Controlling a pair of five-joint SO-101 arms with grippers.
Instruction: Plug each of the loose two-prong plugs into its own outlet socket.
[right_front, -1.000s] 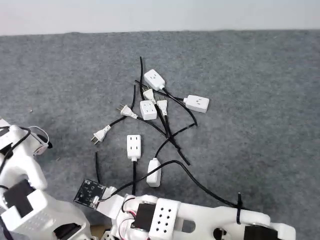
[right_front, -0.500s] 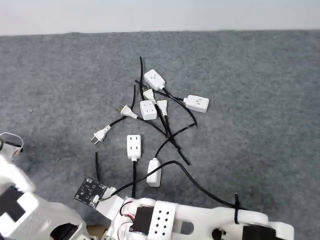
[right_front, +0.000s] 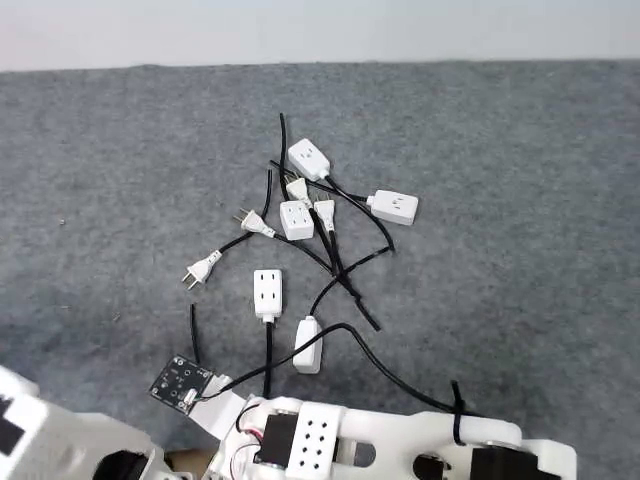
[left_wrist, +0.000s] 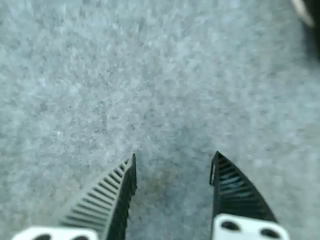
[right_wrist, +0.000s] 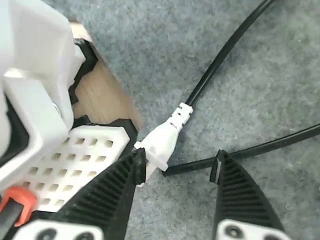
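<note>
Several white outlet sockets lie among black cords mid-carpet: one (right_front: 308, 158) farthest back, one (right_front: 393, 206) to the right, one (right_front: 296, 220) in the tangle, one (right_front: 267, 293) nearer, one (right_front: 308, 344) nearest. Loose two-prong plugs rest at the left (right_front: 203, 268), beside it (right_front: 255, 223), and in the tangle (right_front: 297, 188). My left gripper (left_wrist: 172, 160) is open over bare carpet. My right gripper (right_wrist: 180, 155) is open, low by the arm bases, with a white cable end (right_wrist: 165, 137) just off one fingertip.
The right arm's white body (right_front: 400, 440) lies along the near edge, with a black cord (right_front: 390, 375) running under it. The left arm's base (right_front: 40, 445) fills the near left corner. A strip of wooden table (right_wrist: 107, 102) shows beside the carpet edge.
The left arm has pulled back toward the near left corner and largely left the high view. The right arm has shifted slightly left. Plugs and sockets have not moved.
</note>
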